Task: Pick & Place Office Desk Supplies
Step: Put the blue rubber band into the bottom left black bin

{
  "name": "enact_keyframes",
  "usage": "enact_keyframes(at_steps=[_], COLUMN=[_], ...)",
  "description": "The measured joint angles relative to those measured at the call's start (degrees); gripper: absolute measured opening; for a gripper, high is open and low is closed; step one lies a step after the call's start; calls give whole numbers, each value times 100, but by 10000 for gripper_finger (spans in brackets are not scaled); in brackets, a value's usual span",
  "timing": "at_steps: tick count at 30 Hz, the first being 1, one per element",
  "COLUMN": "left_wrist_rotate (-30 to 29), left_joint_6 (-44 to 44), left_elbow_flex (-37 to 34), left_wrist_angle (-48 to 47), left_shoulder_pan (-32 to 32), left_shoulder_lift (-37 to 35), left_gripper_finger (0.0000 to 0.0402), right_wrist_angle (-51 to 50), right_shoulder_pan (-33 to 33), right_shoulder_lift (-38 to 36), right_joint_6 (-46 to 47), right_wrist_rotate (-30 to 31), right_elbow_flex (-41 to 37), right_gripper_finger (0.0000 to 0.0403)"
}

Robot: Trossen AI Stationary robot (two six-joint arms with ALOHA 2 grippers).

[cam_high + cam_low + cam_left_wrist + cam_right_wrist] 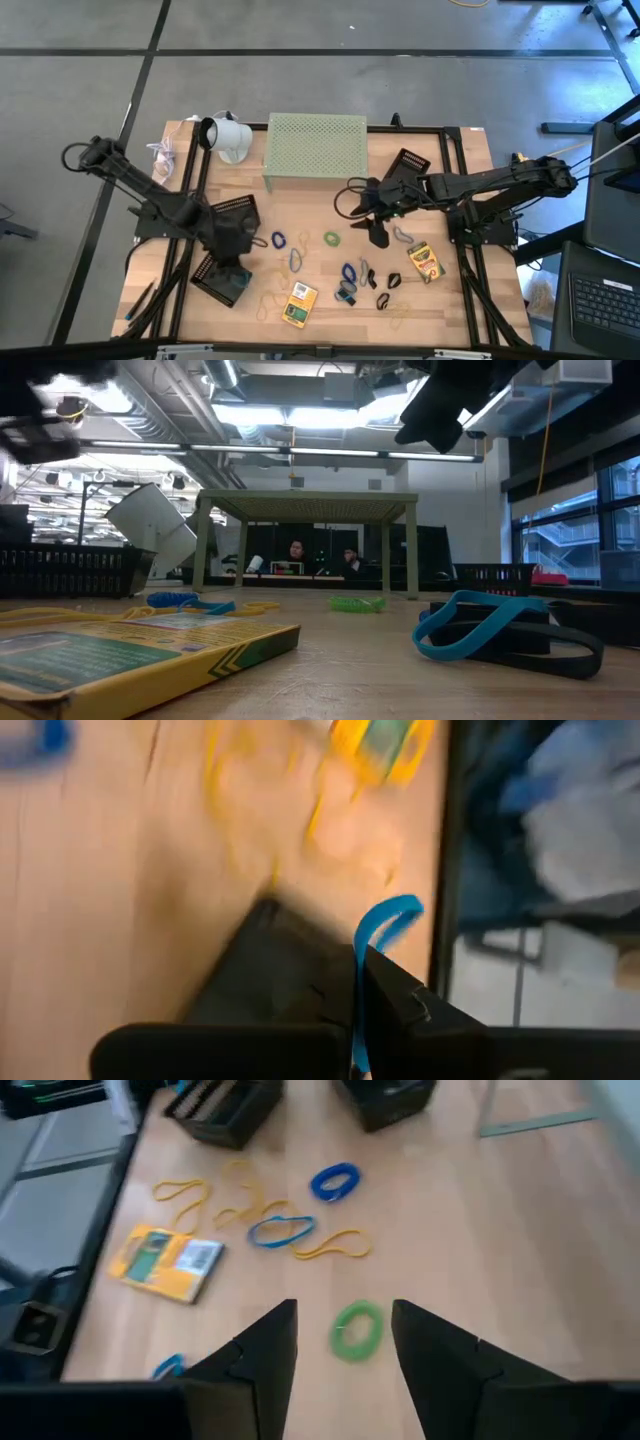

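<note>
The right end effector (342, 1342) hangs spread and empty above the green rubber band (356, 1329) lying mid-table, so next comes a straight drop and pinch, while the left end effector (357, 1000), clamped on a blue rubber band (385, 922), seems to be delivering it.

bare wood (520, 1230) beside green band (356, 1329); riser (314, 146) blocks behind
</note>
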Motion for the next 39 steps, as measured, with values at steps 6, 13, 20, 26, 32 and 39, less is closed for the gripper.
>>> enact_keyframes(at_steps=[6,13,20,26,32,39], left_wrist_rotate=[-578,-815,-623,-594,-352,-303], left_joint_6=[-867,-1401,-1483,-1833,-1850,-2099], left_elbow_flex=[0,-2,0,0,0,0], left_wrist_angle=[-816,-863,-1150,-1543,-1556,-1554], left_shoulder_pan=[-355,-392,-392,-392,-392,-508], left_shoulder_lift=[53,80,82,82,82,82], left_gripper_finger=[5,6,6,6,6,6], right_wrist_angle=[0,1,0,0,0,0], right_shoulder_pan=[0,0,0,0,0,0], right_shoulder_lift=[0,0,2,4,4,4], right_joint_6=[-257,-254,-241,-241,-241,-241], right_wrist_rotate=[203,214,213,214,213,212], right_elbow_flex=[0,0,0,0,0,0], right_gripper_finger=[161,162,162,162,162,162])
